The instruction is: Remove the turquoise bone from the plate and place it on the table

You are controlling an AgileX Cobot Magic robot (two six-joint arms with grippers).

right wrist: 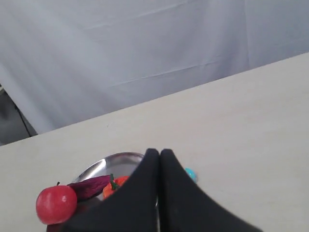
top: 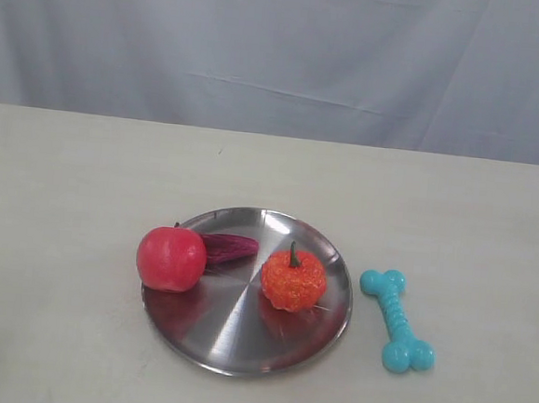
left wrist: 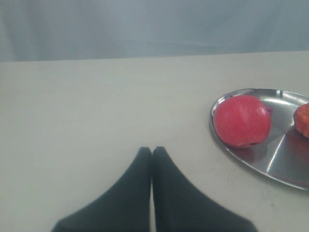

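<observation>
Table [top: 65, 195]: cream, plain.
Plate [top: 231, 334]: steel, near the front edge.
Turquoise bone [top: 397, 320]: on the table just beside the plate's rim, toward the right edge. Delivery looks done, so I should retreat straight up without brushing it.
Right gripper [right wrist: 159, 152], left gripper [left wrist: 152, 151]: both pinched closed and empty. The bone peeks beside my right tips, well apart from the left.

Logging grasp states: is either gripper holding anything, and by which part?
Nothing is held. The left gripper and the right gripper are both shut and empty; the turquoise ribbed rubber bone lies free on the pale cream table.
</observation>
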